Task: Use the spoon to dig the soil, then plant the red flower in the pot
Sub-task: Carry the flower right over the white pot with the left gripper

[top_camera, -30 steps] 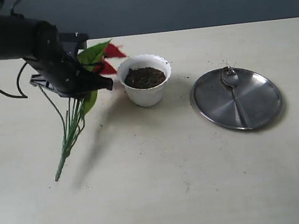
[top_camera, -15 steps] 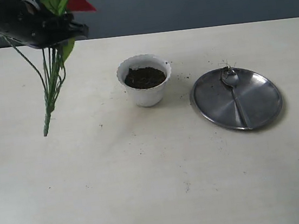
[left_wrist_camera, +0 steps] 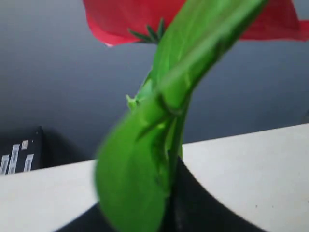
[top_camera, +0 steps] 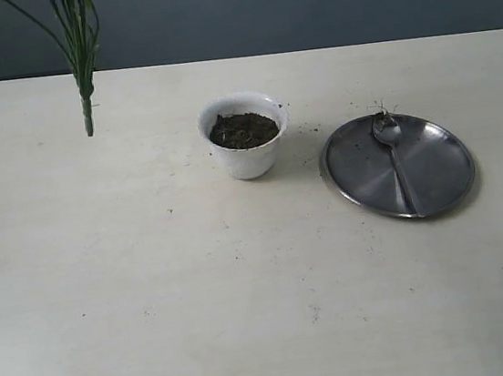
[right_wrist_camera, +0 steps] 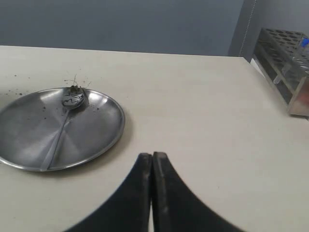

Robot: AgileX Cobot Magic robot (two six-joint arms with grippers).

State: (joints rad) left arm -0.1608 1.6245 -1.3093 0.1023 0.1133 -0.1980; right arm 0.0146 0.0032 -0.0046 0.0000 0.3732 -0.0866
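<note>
Hidden / cut off:
- Exterior view: neither of my arms shows. Of the red flower (top_camera: 82,71) only the bundle of green stems is in frame, cut by the top edge.
- Left wrist view: a broad, blurred green leaf (left_wrist_camera: 140,164) covers most of my left gripper (left_wrist_camera: 176,205); I can't see the contact itself. The red petal (left_wrist_camera: 120,19) runs off the frame's top.
- A dark box (left_wrist_camera: 19,154) with pale labels, text unreadable.

Pose:
- Left gripper: held high, pinching the flower. Leaf and stems rise from between its dark fingers (left_wrist_camera: 207,212). The stems hang roughly upright, their cut end in the air above the table's (top_camera: 249,317) far left part, well apart from the pot (top_camera: 248,156).
- Right gripper (right_wrist_camera: 152,162): fingers pressed together, nothing between them, held back toward my side, away from the plate (right_wrist_camera: 104,135).

Count:
- One white pot, holding the soil (top_camera: 243,130).
- One steel plate (top_camera: 443,174), beside the pot.
- One spoon (top_camera: 392,148) lying in the plate, head at the far rim with crumbs and fibres on it.
- One flower.
- One rack (right_wrist_camera: 285,63), partly out of frame.
- Soil specks on the table; too small to count.
</note>
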